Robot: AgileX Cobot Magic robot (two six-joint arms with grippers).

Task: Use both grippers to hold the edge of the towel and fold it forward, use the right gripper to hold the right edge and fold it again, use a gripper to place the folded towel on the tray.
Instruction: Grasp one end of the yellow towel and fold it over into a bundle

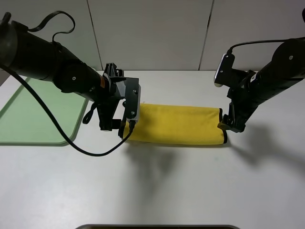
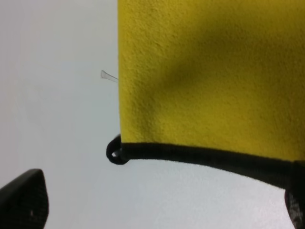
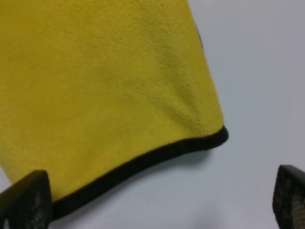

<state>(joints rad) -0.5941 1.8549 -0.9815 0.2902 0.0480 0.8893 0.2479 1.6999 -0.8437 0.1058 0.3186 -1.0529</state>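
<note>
The yellow towel (image 1: 176, 125) lies folded into a long strip on the white table, its black-bound edge (image 1: 224, 131) showing at the right end. My left gripper (image 1: 125, 128) hovers over the strip's left end, open and holding nothing. In the left wrist view the towel (image 2: 209, 71), its black edge (image 2: 200, 155) and the corner loop (image 2: 114, 152) lie beyond my spread fingertips (image 2: 24, 200). My right gripper (image 1: 229, 125) stands open over the right end. The right wrist view shows the towel (image 3: 95, 86) and its edge (image 3: 143, 162) between wide-apart fingertips (image 3: 290, 195). The pale-green tray (image 1: 28, 119) sits far left.
White wall panels stand behind the table. A dark object's rim (image 1: 157, 226) shows at the table's front edge. A black cable (image 1: 57, 129) from the left arm droops across the tray's right rim. Bare table lies in front of the towel.
</note>
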